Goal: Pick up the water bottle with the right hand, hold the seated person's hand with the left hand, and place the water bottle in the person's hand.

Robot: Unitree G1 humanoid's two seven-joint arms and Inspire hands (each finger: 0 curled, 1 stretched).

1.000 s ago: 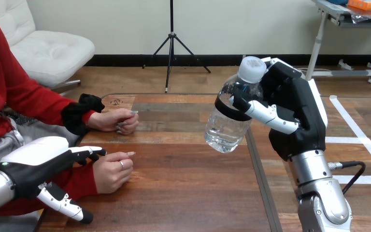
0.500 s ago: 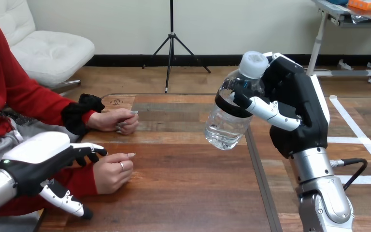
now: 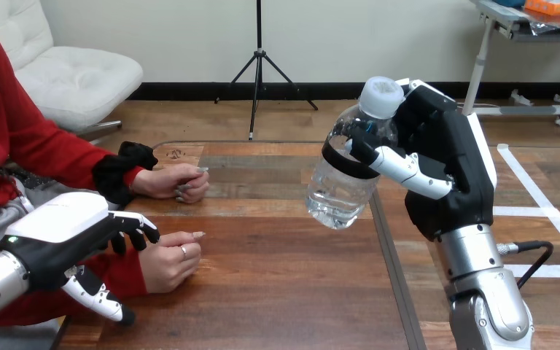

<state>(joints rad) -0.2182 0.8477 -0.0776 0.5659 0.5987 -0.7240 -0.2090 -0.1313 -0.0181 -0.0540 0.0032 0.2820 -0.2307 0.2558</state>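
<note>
While the robot's right hand point(image 3: 448, 171) keeps its fingers point(image 3: 402, 165) wrapped round the upper body of the clear plastic water bottle with a white cap point(image 3: 341, 188), the bottle hangs tilted in the air above the middle of the brown wooden desk point(image 3: 284, 292), well apart from the person. At the near left, the left hand point(image 3: 57, 237) hovers over the wrist of the person's nearer hand point(image 3: 169, 259), a loose fist resting on the desk. Its fingers point(image 3: 135, 224) are relaxed and spread, closed round nothing; whether they touch the wrist I cannot tell.

The pickup looks done, and taking the person's hand seems the step in hand. Next, the left fingers should close gently round that hand, which must open before the bottle crosses leftward.
</note>
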